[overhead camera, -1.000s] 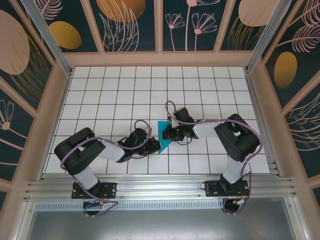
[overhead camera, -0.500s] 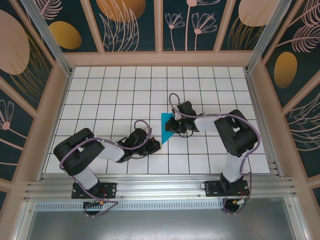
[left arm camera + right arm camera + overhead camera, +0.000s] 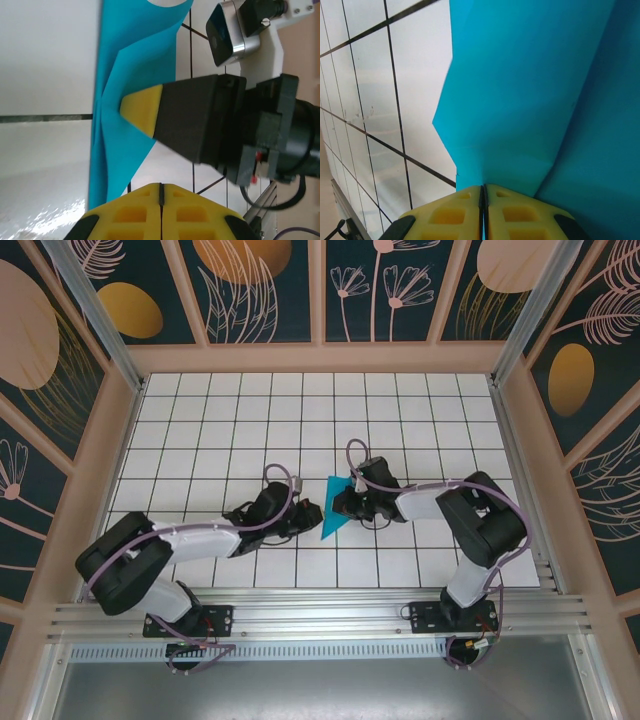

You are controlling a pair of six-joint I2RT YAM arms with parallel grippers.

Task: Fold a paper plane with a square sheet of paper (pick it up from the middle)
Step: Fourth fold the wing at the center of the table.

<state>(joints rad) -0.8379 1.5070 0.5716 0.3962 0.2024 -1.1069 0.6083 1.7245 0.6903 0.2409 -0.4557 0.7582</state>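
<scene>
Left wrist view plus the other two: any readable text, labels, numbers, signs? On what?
No readable text in any view.
Silver camera housing on the right arm: no legible marking.
Teal paper: plain, unprinted.
Left end effector and right end effector: yellow pads blank.
Wall panels: floral artwork, no lettering.

- table (image 3: 200, 420): white square tiles with dark grout lines, glossy in the wrist views;
- pale pink frame (image 3: 320, 358): borders the table on its far edge and both sides;
- wall panels (image 3: 260, 290): stand above that frame, around the table; dark teal, with peach and orange flower and leaf shapes;
- aluminium posts (image 3: 95, 310): rise slanting from the table's two far corners;
- aluminium rails (image 3: 320, 615): run along the table's near edge;
- grey metal sheet (image 3: 320, 685): lies nearer than the rails.
</scene>
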